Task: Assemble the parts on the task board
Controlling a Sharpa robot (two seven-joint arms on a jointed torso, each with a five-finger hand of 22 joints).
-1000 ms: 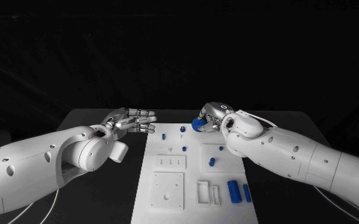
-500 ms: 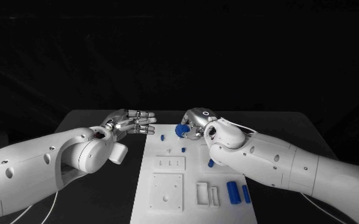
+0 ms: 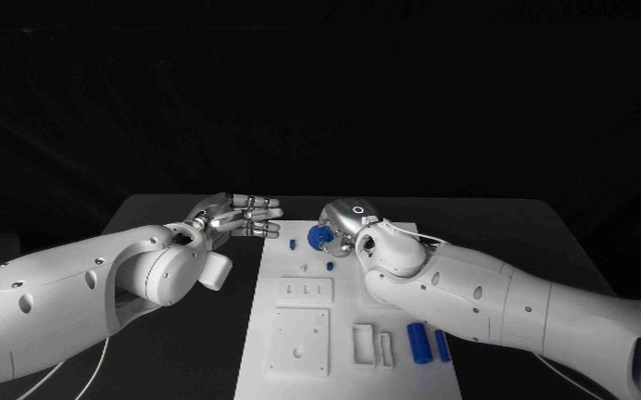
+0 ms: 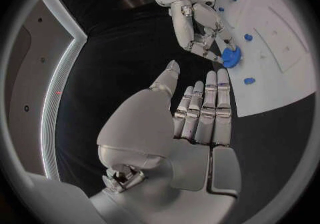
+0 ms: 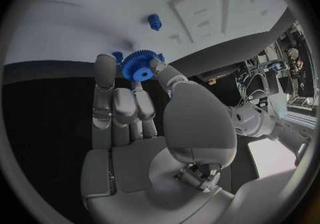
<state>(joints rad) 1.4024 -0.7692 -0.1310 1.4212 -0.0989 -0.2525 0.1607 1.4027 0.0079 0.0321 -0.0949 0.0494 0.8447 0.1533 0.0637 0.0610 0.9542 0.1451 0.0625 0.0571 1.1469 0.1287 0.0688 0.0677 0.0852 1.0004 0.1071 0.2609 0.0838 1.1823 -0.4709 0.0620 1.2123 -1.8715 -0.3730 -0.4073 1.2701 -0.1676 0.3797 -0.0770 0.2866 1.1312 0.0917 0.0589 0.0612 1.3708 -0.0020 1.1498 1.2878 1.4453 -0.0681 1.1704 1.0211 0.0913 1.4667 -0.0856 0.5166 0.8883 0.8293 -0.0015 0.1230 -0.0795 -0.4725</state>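
Gleaming blue toothed gear (image 5: 139,68), center-holed

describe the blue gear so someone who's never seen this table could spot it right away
Find the white task board in the middle of the black table, then follow it to its far end, where the right hand reaches in. The blue gear is pinched in that hand's fingers. Unlike the small blue pegs and bars on the board, it is a toothed wheel with a centre hole.

A blue toothed gear (image 5: 138,68) is sitting pinched above the far end of the white task board (image 3: 301,344), small blue pegs (image 3: 293,243) standing nearby.
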